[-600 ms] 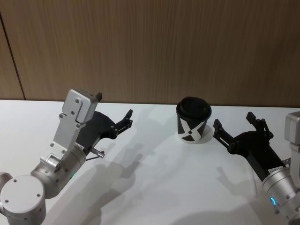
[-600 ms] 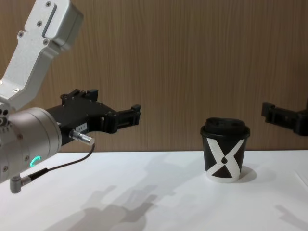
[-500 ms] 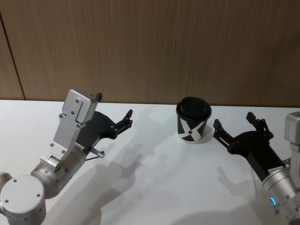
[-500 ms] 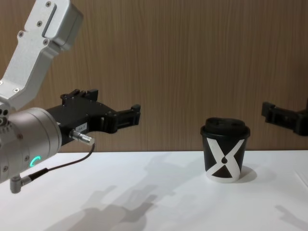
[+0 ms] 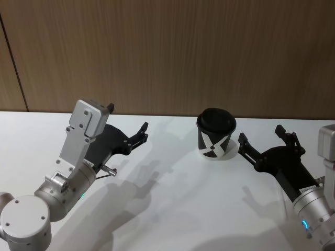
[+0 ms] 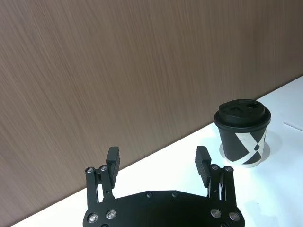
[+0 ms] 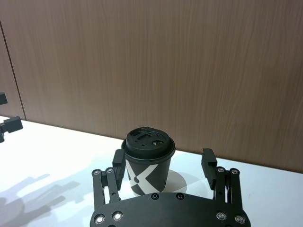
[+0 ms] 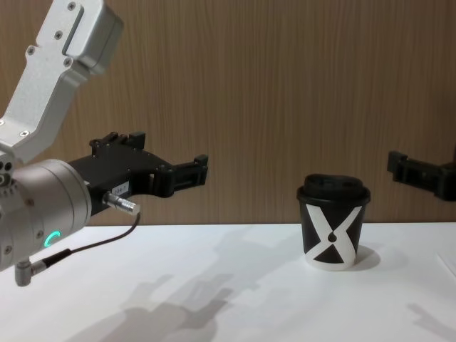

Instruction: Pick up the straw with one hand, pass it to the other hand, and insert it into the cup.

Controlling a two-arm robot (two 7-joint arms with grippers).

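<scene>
between left gripper (image 6: 157, 156) and right gripper (image 5: 260, 134) — the cup (image 5: 215, 137), nearer the right.

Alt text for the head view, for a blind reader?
A lidded black paper cup with a white X stands on a white table before a wood wall. The left gripper hovers open at the left, the right gripper open just right of the cup.

left gripper (image 6: 157, 158) jaws spread wide, nothing in gap. cup (image 6: 243, 134) upright with lid on, ahead of jaws, outside gap and off to one side, not touching. white table (image 6: 156, 176) under jaws, wood wall (image 6: 118, 71) beyond.
</scene>
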